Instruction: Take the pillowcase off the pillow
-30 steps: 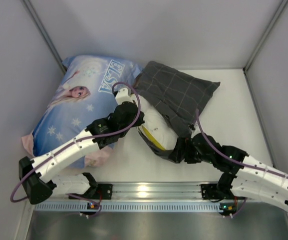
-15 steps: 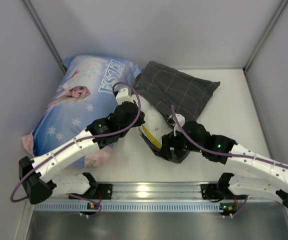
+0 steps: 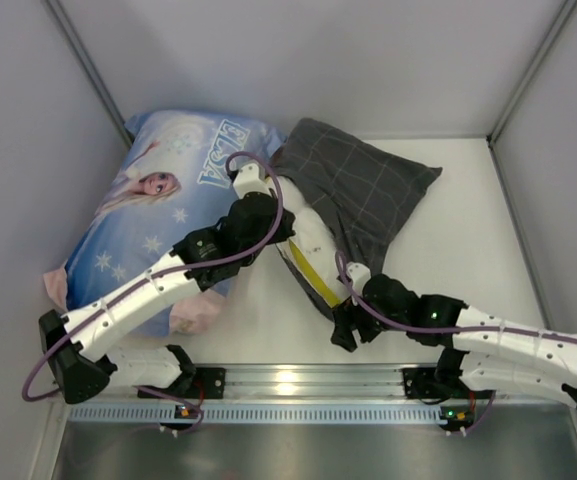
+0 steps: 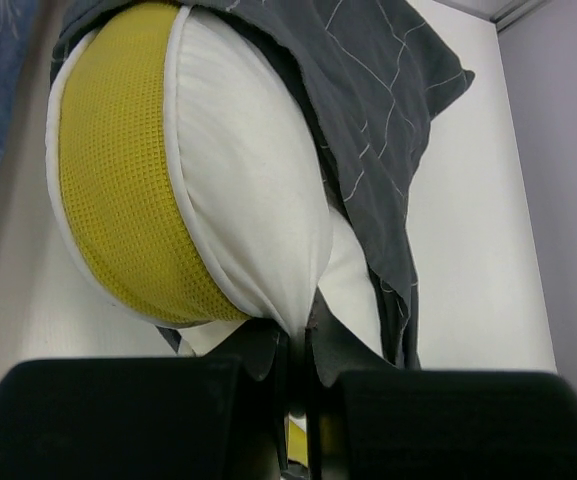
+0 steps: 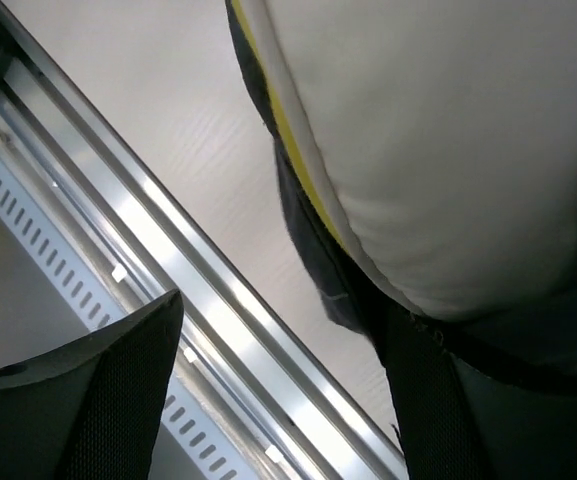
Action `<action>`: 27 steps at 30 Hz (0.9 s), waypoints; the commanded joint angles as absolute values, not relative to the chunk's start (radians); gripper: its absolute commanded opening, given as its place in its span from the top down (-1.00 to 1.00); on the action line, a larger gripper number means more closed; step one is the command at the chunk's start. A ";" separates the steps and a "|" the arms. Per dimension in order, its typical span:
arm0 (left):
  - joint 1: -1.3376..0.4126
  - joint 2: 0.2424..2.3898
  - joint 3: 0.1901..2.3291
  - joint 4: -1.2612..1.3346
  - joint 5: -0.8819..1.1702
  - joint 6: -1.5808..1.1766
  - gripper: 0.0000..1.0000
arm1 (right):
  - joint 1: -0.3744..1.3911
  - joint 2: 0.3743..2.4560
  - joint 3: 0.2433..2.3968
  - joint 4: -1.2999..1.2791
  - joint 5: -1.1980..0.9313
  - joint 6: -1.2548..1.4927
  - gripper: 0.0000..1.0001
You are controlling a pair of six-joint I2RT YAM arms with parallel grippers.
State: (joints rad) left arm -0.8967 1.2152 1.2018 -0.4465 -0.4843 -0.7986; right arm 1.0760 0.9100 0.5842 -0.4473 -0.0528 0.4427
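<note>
Upper middle of the overhead frame: dark grey soft fabric pillowcase (image 3: 363, 180) with a thin light grid check, bunched over the far end of a plump white pillow (image 3: 310, 240) edged with a yellow mesh band. Lies slantwise on the white surface (image 3: 468, 250), from the upper middle down toward the lower middle. Bare white and yellow at the near end; grey cloth trailing down the right flank and around the lower tip. At left, touching the grey cloth near the top: large light blue ELSA cartoon-print pillow (image 3: 163, 205), against the left wall. Left tool (image 4: 298, 362): at the left flank of the plump white pillow, pressed together, pinching a fold of its white cover at the bottom centre of the left wrist frame, yellow mesh bulging at upper left there and grey check cloth falling away at upper right. Right tool (image 3: 344, 328): in the lower middle of the overhead frame, at the lower tip of the bundle, just above the metal rail (image 3: 288, 380). Spread wide in the right wrist frame, one finger (image 5: 98, 400) at lower left, the other at lower right beneath the grey hem, nothing clamped. White bulge and a thin yellow line filling the upper right of that frame, the bright rail crossing on a slant below.
</note>
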 commanded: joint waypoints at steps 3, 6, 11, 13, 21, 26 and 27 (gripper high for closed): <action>-0.899 1.212 1.304 -0.324 -0.518 -0.818 1.00 | 1.095 0.891 0.454 -0.325 -0.060 0.541 -0.45; -0.900 1.200 1.325 -0.327 -0.517 -0.824 1.00 | 1.108 0.900 0.433 -0.305 -0.019 0.601 -0.45; -0.899 1.163 1.321 -0.331 -0.514 -0.805 1.00 | 1.114 0.850 0.469 -0.334 0.043 0.629 -0.46; -0.899 1.141 1.307 -0.341 -0.506 -0.792 1.00 | 1.126 0.795 0.503 -0.376 0.034 0.627 -0.51; -0.899 1.065 1.201 -0.463 -0.388 -0.712 1.00 | 1.177 0.614 0.751 -0.503 -0.011 0.584 -0.67; -0.897 1.057 1.172 -0.548 -0.279 -0.703 1.00 | 1.175 0.679 0.828 -0.589 0.164 0.546 -0.71; -0.897 1.054 1.158 -0.548 -0.264 -0.704 1.00 | 1.174 0.721 0.833 -0.603 0.187 0.545 -0.70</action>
State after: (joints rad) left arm -0.8982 1.0863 1.1740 -0.5602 -0.3443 -0.7288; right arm 1.1633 0.6384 0.8082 -0.4927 0.0689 0.5743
